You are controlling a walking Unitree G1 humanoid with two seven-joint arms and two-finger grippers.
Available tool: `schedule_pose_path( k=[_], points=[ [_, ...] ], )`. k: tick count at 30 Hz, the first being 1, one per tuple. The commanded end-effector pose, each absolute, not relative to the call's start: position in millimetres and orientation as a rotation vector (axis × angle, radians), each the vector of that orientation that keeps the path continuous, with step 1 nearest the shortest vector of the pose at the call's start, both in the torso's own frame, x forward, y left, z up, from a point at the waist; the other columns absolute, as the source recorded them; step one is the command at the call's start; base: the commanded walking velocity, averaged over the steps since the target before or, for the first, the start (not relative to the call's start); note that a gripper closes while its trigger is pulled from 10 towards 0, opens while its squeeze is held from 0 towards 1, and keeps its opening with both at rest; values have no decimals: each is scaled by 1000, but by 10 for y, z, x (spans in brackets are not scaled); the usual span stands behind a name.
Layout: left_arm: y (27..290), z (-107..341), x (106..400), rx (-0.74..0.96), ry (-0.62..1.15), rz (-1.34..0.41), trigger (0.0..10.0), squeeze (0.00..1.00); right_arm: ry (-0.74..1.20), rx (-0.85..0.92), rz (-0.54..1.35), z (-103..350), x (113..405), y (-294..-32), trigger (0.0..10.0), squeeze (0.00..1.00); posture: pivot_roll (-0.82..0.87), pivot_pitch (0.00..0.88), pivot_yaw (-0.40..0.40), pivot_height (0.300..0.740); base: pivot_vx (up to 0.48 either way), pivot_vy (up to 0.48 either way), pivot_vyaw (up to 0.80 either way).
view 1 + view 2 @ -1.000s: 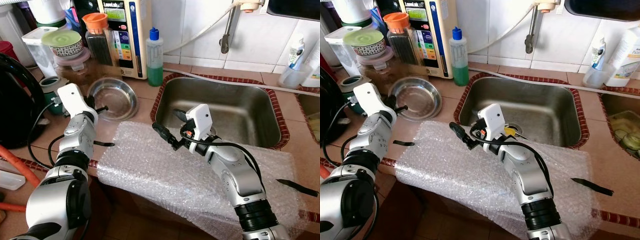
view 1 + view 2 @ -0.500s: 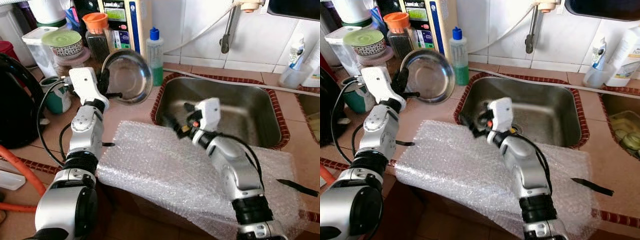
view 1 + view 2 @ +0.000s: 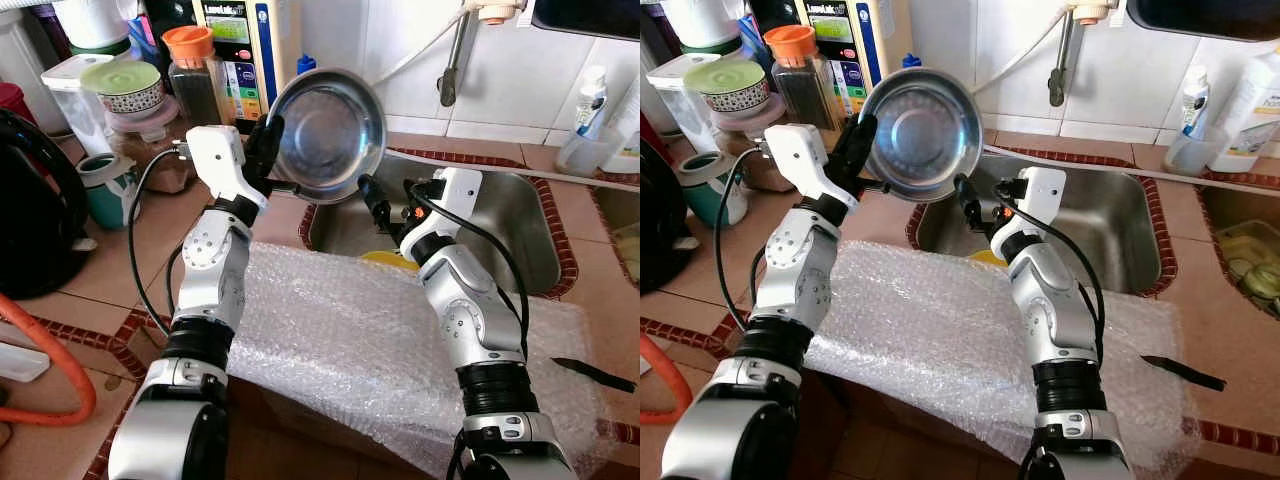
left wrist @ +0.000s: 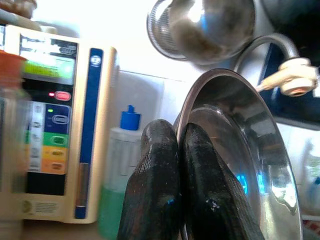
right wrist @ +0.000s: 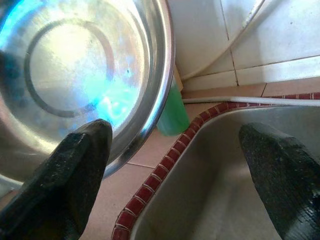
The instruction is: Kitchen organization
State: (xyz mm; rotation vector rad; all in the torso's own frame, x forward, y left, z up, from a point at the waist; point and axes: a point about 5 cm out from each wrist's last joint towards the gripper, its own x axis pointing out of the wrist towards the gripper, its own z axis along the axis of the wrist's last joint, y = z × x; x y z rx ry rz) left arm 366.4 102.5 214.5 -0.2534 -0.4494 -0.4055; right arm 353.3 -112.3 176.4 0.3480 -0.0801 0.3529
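- Tiled desk (image 3: 120,280) is lying in front of the robot, with a bubble wrap sheet (image 3: 340,340) draped over its near edge.
- Left hand (image 3: 268,150) is clenched on the rim of a steel bowl (image 3: 330,133), pinching it at the bowl's left edge; the left wrist view is showing both fingers (image 4: 155,200) pressed together on the rim.
- Bowl is being held up in the air, tilted nearly on edge, above the near-left corner of the sink (image 3: 510,230), with its hollow facing the camera.
- Right hand (image 3: 372,203) is standing released, jaws wide apart, just below and beside the bowl's lower right rim; in the right wrist view one finger (image 5: 65,175) is lying near the rim, though contact is not clear.
- Judging by this, the step in hand is likely a handover or a two-handed carry of the bowl toward the sink.
- Doing it well is calling for the right hand closing squarely on the rim before the left lets go, since polished steel is likely slippery and a thin rim pinch may pivot.
- Farther back, a green soap bottle (image 4: 117,175), a spice jar (image 3: 195,75) and a panelled appliance (image 3: 245,50) are standing against the wall.
- Tap (image 3: 460,50) is hanging over the sink; keeping the bowl to its left is avoiding it.
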Motion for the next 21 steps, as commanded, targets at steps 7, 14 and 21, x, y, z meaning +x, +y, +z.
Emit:
schedule_pose_path(
  k=[7,14,21],
  points=[
    [943,2153,3585,-270,-443,-458,0,0,-118,383,329,1873,3601,-1178,0,0,67,0,64,740,0,0,0],
    [915,2130,3545,-282,-431,-474,0,0,-122,415,310,1900,3641,-1221,0,0,68,0,59,740,0,0,0],
    [879,2102,3500,-301,-419,-498,0,0,-103,489,293,1882,3670,-1281,0,0,68,0,58,740,0,0,0]
  ],
)
